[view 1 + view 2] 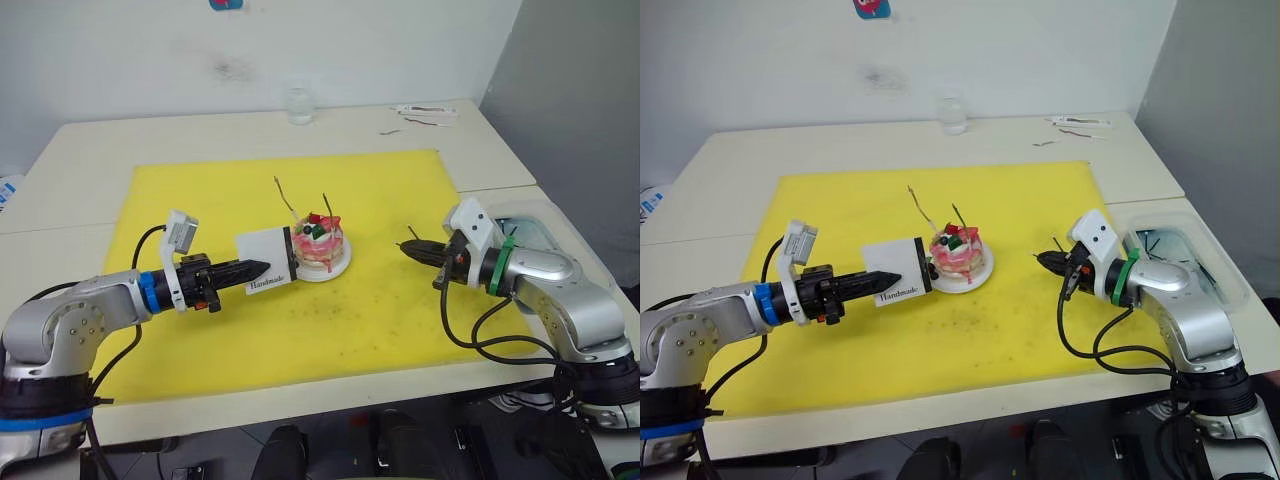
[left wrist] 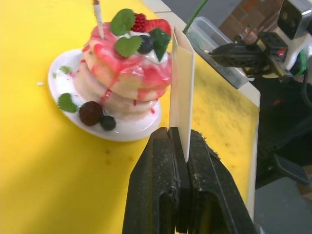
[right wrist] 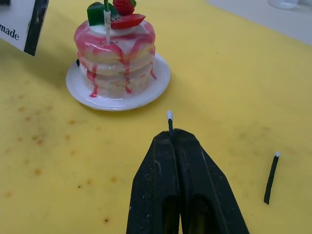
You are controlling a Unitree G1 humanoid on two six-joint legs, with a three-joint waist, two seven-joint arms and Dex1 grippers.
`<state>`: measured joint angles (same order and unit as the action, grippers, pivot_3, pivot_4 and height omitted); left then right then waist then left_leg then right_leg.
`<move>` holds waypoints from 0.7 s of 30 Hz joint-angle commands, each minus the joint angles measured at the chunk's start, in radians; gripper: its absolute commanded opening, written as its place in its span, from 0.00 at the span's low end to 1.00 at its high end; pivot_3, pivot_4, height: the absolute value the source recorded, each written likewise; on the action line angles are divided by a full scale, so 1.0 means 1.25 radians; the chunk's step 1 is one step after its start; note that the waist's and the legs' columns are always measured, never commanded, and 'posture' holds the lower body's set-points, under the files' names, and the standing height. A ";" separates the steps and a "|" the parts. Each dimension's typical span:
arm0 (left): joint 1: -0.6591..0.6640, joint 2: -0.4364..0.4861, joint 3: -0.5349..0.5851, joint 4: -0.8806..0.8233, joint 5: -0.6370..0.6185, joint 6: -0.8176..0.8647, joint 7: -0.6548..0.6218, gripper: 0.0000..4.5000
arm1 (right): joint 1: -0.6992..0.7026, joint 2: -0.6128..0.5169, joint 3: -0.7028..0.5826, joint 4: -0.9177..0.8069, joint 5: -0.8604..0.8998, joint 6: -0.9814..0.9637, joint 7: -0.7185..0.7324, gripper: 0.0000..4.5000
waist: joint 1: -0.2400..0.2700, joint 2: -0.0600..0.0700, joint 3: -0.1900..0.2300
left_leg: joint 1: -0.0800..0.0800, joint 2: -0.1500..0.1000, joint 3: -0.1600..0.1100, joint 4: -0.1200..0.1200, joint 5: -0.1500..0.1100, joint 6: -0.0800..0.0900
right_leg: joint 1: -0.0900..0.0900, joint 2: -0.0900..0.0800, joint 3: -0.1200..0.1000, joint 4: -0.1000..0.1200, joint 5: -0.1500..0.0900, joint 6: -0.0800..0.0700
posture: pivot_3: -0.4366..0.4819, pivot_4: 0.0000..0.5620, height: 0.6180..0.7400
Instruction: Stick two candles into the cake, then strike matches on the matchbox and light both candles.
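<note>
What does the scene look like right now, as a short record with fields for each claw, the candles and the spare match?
left claw: shut on the matchbox, held beside the cake
right claw: shut on a match, white tip toward the cake
candles: both standing in the cake, unlit
spare match: lying on the yellow mat

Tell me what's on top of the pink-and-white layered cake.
On the pink-and-white layered cake: red strawberry pieces, green leaves, a dark berry, and two thin candles stuck in. Their buried ends are hidden.
</note>
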<state>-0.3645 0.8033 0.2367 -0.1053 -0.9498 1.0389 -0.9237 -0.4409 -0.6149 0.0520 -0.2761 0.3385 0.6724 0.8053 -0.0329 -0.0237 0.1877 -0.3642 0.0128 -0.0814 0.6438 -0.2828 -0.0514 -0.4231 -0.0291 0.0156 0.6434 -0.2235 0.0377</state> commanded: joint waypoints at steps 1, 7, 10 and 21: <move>-0.058 0.002 0.032 0.036 -0.083 0.072 -0.026 0.00 | -0.010 -0.018 -0.031 -0.029 0.019 -0.008 0.007 0.00 | 0.000 0.000 0.000 | 0.000 0.000 0.000 0.000 0.000 0.000 | 0.000 0.000 0.000 0.000 0.000 0.000 | 0.48 0.27 1.00; -0.088 0.037 -0.006 0.054 -0.032 0.033 -0.097 0.00 | -0.069 -0.005 0.005 0.016 0.018 -0.009 0.023 0.00 | -0.003 0.000 0.000 | 0.000 0.000 0.000 0.000 0.000 0.000 | 0.000 0.000 0.001 0.000 0.000 0.000 | 0.48 0.27 1.00; -0.094 0.051 -0.032 0.069 0.012 -0.018 -0.151 0.00 | -0.104 0.027 0.031 0.048 0.005 -0.023 0.021 0.00 | -0.006 0.000 0.000 | 0.001 0.000 0.000 0.000 0.000 0.000 | 0.000 0.001 0.000 0.000 0.000 0.000 | 0.48 0.27 1.00; -0.088 0.089 -0.056 0.045 0.016 0.013 -0.246 0.00 | -0.090 0.013 0.053 0.009 -0.015 -0.065 0.040 0.00 | -0.001 0.000 0.000 | -0.001 0.000 0.000 0.000 0.000 0.000 | 0.000 0.000 0.001 0.000 0.000 0.000 | 0.48 0.27 1.00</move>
<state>-0.4692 0.8916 0.1504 -0.0125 -0.9023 1.0450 -1.2054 -0.5558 -0.5890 0.1322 -0.2040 0.3086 0.6142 0.8401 -0.0336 -0.0235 0.1878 -0.3649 0.0132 -0.0810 0.6442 -0.2829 -0.0513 -0.4234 -0.0286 0.0163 0.6430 -0.2235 0.0377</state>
